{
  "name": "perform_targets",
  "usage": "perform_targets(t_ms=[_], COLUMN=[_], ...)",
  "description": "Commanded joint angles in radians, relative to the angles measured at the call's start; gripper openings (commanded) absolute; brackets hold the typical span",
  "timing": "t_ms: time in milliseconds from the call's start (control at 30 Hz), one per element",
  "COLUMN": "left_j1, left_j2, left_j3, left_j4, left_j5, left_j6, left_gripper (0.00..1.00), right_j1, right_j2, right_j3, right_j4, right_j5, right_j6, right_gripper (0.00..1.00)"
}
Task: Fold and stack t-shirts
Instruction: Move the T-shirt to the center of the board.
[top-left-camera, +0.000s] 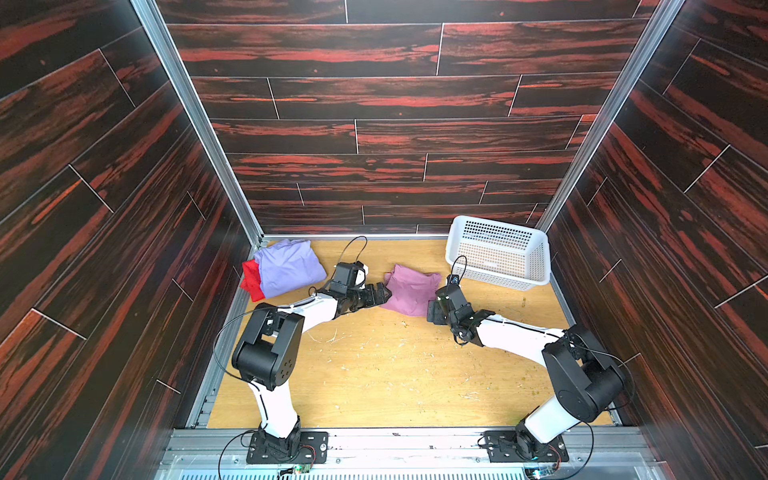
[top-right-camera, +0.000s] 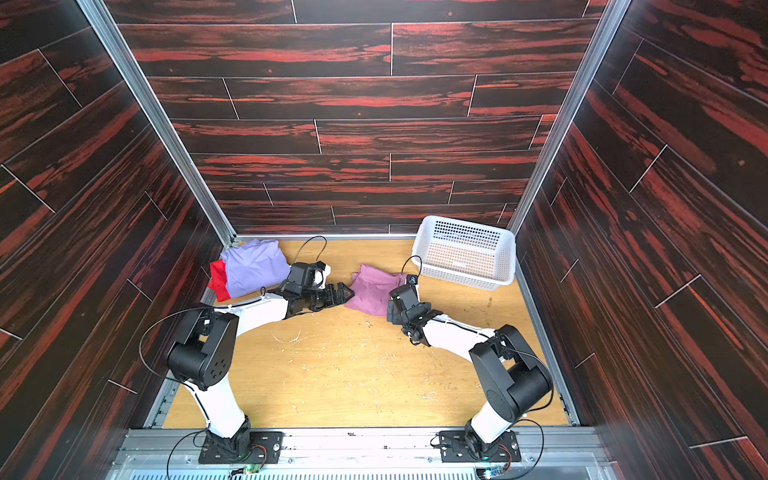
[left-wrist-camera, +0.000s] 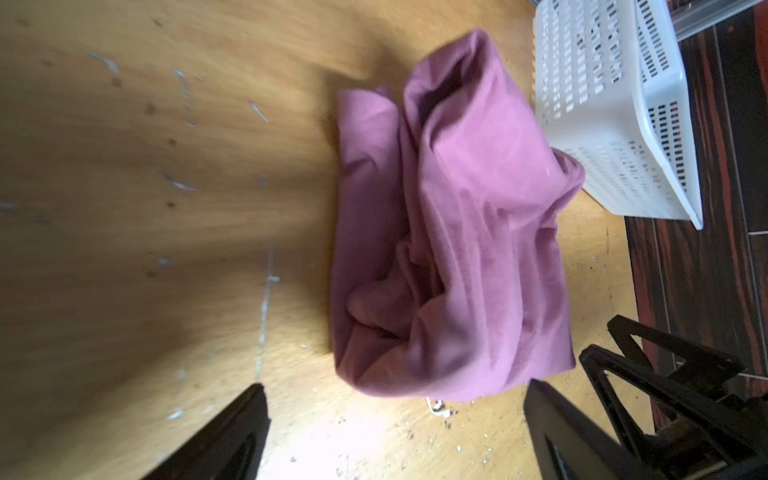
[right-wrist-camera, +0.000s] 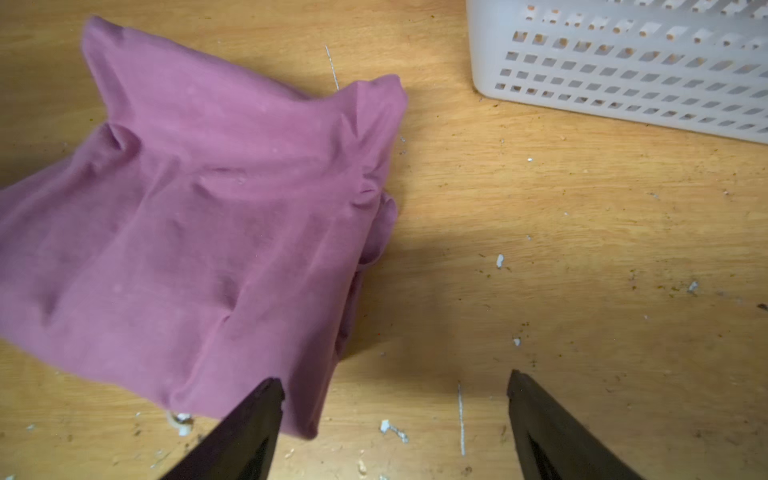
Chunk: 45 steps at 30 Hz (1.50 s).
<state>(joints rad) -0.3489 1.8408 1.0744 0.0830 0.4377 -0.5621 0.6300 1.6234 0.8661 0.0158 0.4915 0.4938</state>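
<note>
The pink shirt (top-left-camera: 409, 293) lies loosely folded and rumpled on the table (top-left-camera: 374, 374) toward the back, well apart from the lavender shirt (top-left-camera: 289, 266) — folded in the far left corner atop the red shirt (top-left-camera: 251, 280), whose edge peeks out at its left.

Dark plank walls (top-left-camera: 395, 95) streaked with red wood grain close in ahead of and beside my left hand (left-wrist-camera: 395, 390) and right hand (right-wrist-camera: 392, 380), joined by silver metal corner rails (top-left-camera: 195, 116). Beneath both lies a light wooden tabletop (top-left-camera: 374, 374), scuffed and flecked with pale crumbs. Beyond my right hand stands a white perforated plastic basket (top-left-camera: 494, 237).
</note>
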Motion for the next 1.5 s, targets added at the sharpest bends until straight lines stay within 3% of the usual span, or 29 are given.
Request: perform_targets(t_ms=[0,467,700,800,900,1033,1333,1367,1400,1467], left_j1=[-0.003,-0.007,-0.014,-0.018,-0.019,-0.019,-0.019,-0.019,-0.019,-0.019], left_j2=[0.019,0.057,0.091,0.1,0.108,0.115,0.127,0.126,0.125,0.12], left_j3=[0.046,0.086,0.103,0.107,0.109,0.108,0.096,0.088,0.08,0.061], left_j4=[0.042,0.034,0.045,0.052,0.053,0.06,0.052,0.048,0.045,0.025], left_j5=[0.027,0.05,0.076,0.087,0.103,0.12,0.142,0.144,0.147,0.147], left_j6=[-0.012,-0.015,-0.024,-0.028,-0.028,-0.028,-0.032,-0.029,-0.025,-0.011], left_gripper=[1.0,0.97,0.91,0.86,0.77,0.56,0.22,0.16,0.03,0.0], right_j1=[0.005,0.01,0.01,0.01,0.009,0.01,0.01,0.01,0.01,0.01], right_j2=[0.01,0.144,0.182,0.189,0.19,0.192,0.189,0.187,0.186,0.183], right_j3=[0.003,0.032,0.063,0.068,0.07,0.07,0.068,0.067,0.066,0.059], right_j4=[0.032,0.138,0.141,0.145,0.149,0.145,0.134,0.131,0.128,0.122], right_j5=[-0.01,-0.117,-0.133,-0.137,-0.145,-0.151,-0.171,-0.175,-0.177,-0.181], right_j6=[0.02,0.031,0.017,0.014,0.01,0.001,-0.005,-0.006,-0.006,-0.009], right_gripper=[0.87,0.8,0.77,0.71,0.57,0.43,0.3,0.28,0.27,0.23])
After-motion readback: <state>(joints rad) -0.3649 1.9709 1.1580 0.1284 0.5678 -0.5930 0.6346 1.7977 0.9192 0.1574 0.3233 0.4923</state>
